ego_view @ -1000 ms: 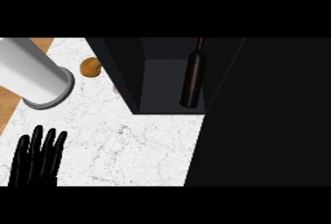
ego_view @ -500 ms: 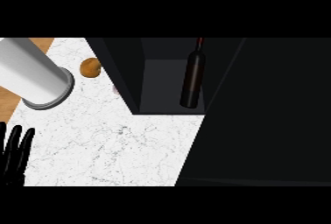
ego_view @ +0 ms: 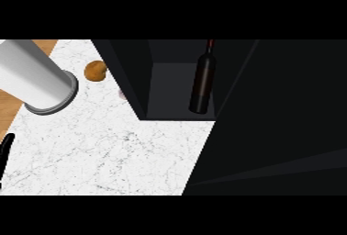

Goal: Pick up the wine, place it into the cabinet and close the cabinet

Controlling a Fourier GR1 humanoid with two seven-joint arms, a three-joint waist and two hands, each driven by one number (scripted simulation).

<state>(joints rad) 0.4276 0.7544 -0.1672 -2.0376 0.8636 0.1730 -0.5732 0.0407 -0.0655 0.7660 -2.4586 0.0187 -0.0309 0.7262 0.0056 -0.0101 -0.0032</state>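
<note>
While most of it lies beyond the view's left edge, the left hand (ego_view: 6, 146) shows only as a thin black sliver low on that edge, and whether its fingers are spread or closed cannot be told. Above it, a large grey cylinder (ego_view: 35, 75) lies tilted across the upper left, partly over a wooden strip (ego_view: 8, 108) and partly over the white marbled counter (ego_view: 108, 156). Just right of the cylinder, a small round brown object (ego_view: 95, 71) sits on the counter beside the cabinet's dark wall. Further right, the cabinet (ego_view: 129, 69) stands open, and the wine bottle (ego_view: 202, 80) stands inside it on the grey floor. Dark surfaces fill the right side.
</note>
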